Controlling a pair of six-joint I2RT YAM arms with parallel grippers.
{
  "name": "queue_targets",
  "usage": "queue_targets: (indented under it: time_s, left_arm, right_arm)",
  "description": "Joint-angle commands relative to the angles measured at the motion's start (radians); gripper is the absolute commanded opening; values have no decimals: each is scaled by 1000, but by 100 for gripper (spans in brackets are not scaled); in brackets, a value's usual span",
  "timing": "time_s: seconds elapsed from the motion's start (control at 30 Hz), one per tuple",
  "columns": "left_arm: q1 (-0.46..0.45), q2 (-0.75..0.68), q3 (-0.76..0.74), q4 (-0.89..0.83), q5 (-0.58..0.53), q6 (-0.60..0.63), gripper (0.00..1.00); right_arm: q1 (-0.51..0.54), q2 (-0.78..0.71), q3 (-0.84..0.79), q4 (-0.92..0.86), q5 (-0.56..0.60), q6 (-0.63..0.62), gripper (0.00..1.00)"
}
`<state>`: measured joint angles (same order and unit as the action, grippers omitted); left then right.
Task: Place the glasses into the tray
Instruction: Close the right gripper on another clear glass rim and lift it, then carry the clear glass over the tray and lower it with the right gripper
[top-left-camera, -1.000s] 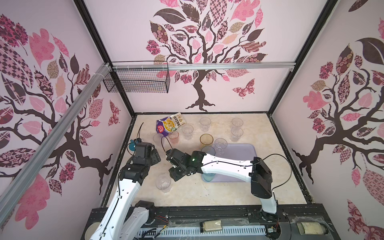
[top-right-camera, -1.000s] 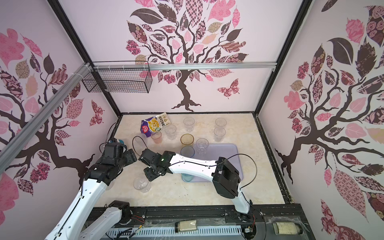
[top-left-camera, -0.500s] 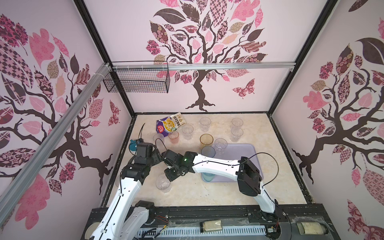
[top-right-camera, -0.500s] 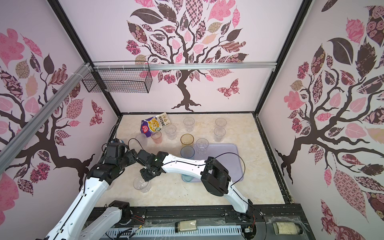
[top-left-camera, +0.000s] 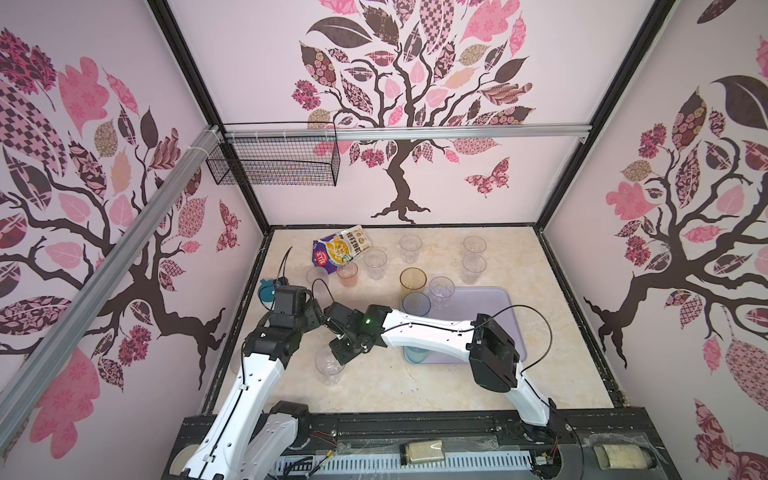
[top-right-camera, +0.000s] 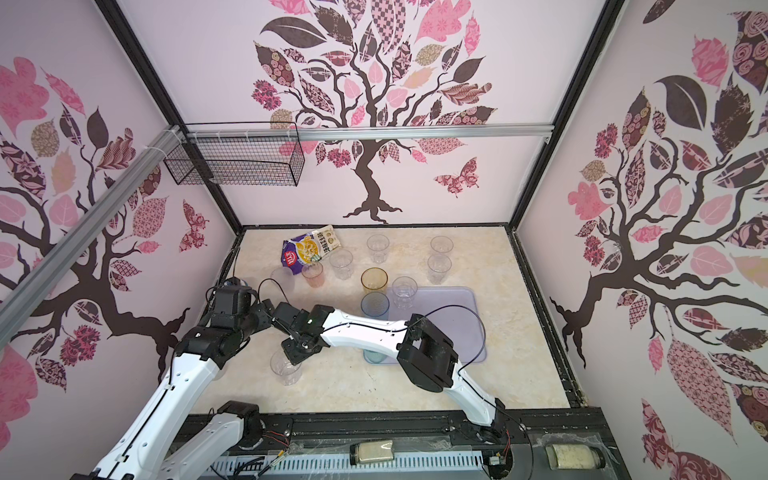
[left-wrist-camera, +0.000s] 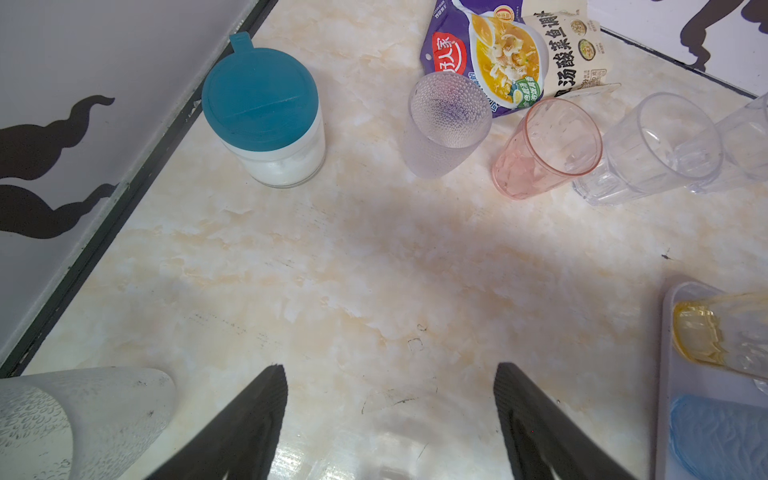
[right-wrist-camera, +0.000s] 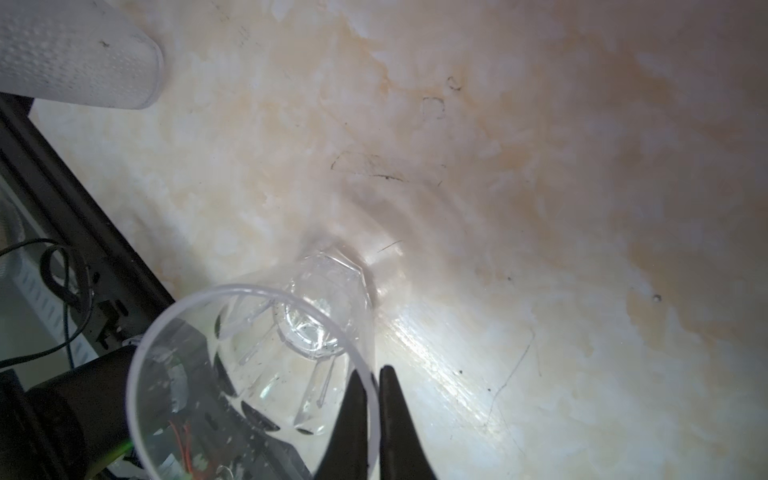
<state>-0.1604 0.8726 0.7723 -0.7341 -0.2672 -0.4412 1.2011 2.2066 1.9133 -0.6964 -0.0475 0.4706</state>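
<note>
A clear ribbed glass (right-wrist-camera: 257, 353) stands on the table near the front left, seen in both top views (top-left-camera: 328, 368) (top-right-camera: 285, 368). My right gripper (right-wrist-camera: 374, 386) is shut on its rim, one finger inside and one outside. My left gripper (left-wrist-camera: 390, 374) hangs open over bare table with nothing between its fingers. The lavender tray (top-left-camera: 498, 316) (top-right-camera: 457, 316) holds an amber glass (top-left-camera: 412, 282), a blue glass (top-left-camera: 417, 305), a clear glass (top-left-camera: 441, 291) and a teal glass (top-left-camera: 415, 355), the last partly under my right arm. A pink glass (left-wrist-camera: 544, 149) and several clear glasses (top-left-camera: 410, 248) stand on the table behind.
A snack pouch (top-left-camera: 340, 249) lies at the back left. A white jar with a teal lid (left-wrist-camera: 266, 116) stands by the black left frame. A frosted white glass (left-wrist-camera: 83, 415) stands near the left edge. A wire basket (top-left-camera: 274, 162) hangs on the back wall.
My right gripper has shut on the rim of the clear ribbed glass. My left arm has edged a little toward the back, still open.
</note>
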Motion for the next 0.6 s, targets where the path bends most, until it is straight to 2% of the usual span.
queue_targets:
  time_s: [0.0,0.17,0.3,0.57]
  left_arm:
    - [5,-19,40,-14,-16,32,82]
    - [4,-26,177,-73,-14,79,81]
    - [-24,-13,286,-92,-5,127,81]
    - [-278,-4,294,111,-55,218,83]
  right_arm:
    - [0,-48,36,-41,46,-9,4]
    - [-30,-146,63,-100,70,-25,3]
    - [-100,-279,25,-114,74,-32,3]
    - [-272,-557,-176,-67,144,-40,4]
